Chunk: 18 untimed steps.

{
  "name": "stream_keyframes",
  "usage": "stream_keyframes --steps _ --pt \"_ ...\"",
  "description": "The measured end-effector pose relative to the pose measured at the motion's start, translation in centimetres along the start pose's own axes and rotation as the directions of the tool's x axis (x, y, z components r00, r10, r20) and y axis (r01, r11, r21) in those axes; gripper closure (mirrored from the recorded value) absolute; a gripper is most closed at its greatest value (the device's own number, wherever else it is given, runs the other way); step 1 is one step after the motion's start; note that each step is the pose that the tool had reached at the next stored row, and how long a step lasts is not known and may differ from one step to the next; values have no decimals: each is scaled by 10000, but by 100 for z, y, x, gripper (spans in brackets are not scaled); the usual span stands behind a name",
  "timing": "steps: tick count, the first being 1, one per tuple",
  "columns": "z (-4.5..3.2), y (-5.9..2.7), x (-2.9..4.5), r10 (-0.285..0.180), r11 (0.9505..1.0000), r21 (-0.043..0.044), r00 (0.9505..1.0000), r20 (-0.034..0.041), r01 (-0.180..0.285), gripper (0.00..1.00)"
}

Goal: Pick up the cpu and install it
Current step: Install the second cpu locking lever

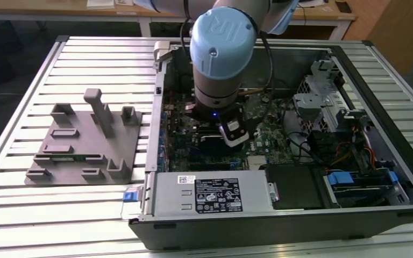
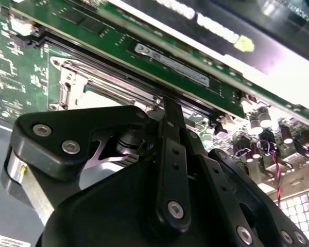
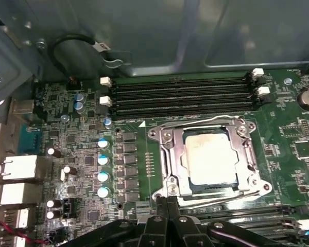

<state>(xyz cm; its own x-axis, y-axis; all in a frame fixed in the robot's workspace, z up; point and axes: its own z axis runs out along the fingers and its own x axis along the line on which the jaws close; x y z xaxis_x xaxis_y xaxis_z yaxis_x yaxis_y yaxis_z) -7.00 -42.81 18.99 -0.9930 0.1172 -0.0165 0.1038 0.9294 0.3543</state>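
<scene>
First wrist view: cpu (image 3: pixel 208 157) lies in its socket just beyond gripper (image 3: pixel 167 201).

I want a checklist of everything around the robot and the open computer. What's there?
Surface: ribbed metal table holding the open computer case.
Job's things: cpu lies in the socket frame on the green motherboard.
Clutter: grey fixture block on the exterior view's left; grey power supply at the case's near edge.
Grippers: gripper hangs low inside the case, just beside the socket, holding nothing.
Cables: black looped cable on the case wall; coloured wires near the drive bays.
Surroundings: wooden desks behind.
</scene>
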Motion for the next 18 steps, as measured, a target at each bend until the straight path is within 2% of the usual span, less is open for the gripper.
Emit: stream_keyframes --steps 4,7,14,18 --pt "9 -8 34 6 9999 -141 10000 -15 -7 89" --pt "16 -10 37 10 9998 -202 10000 -20 -11 89" --pt "45 -3 40 13 9997 -226 10000 -23 -14 89" --pt "68 6 42 8 9999 -151 10000 -16 -8 89"
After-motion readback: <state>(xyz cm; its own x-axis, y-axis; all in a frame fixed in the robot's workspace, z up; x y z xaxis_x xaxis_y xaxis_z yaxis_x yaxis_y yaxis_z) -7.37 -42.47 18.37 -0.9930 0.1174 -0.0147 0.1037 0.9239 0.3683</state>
